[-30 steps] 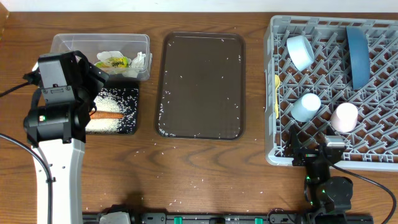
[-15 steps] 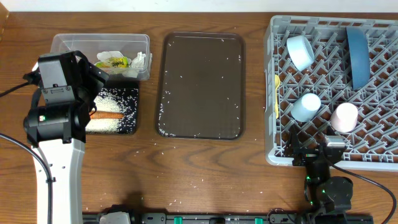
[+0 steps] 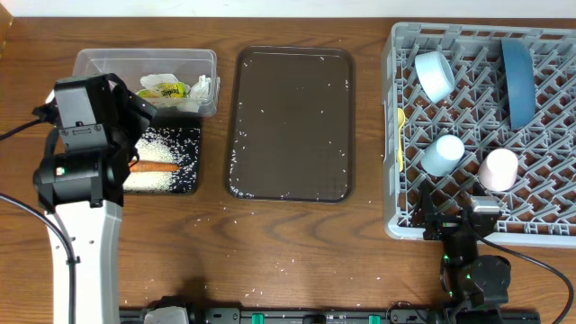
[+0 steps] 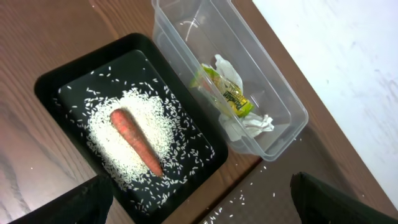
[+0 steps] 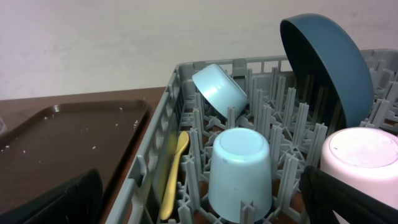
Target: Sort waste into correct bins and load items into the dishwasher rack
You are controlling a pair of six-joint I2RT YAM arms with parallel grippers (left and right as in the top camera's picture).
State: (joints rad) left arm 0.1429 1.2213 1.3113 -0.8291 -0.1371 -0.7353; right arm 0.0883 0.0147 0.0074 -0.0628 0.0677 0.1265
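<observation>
Both end effectors are spread and empty: the left end effector (image 4: 199, 208) hovers over the black tray (image 4: 46, 84) at the left, and the right end effector (image 5: 202, 205) sits low at the near edge of the rack (image 3: 405, 216). The carrot (image 4: 135, 142) lies on a heap of rice (image 4: 106, 130) in that tray. The paper (image 4: 249, 124) and wrapper (image 4: 227, 96) are in the clear tub (image 4: 273, 106), just beyond it. The plate (image 3: 517, 76), bowl (image 3: 434, 74), blue cup (image 3: 443, 155), pink cup (image 3: 498, 168) and spoon (image 5: 171, 180) are all in the rack. The job looks nearly done, so the risks lie in tidying up. Stray grains (image 3: 288, 264) dot the bench (image 3: 360, 270) and the brown tray (image 3: 292, 121), and they are likely too small to pinch. Chasing them with the left arm could clip the shallow tray's rim and scatter the heap. The right arm is above the rack's near wall, with its fingers already reaching over the rack. Catching the wall could jolt the rack, rock the plate standing on edge or shift the upturned cups.
</observation>
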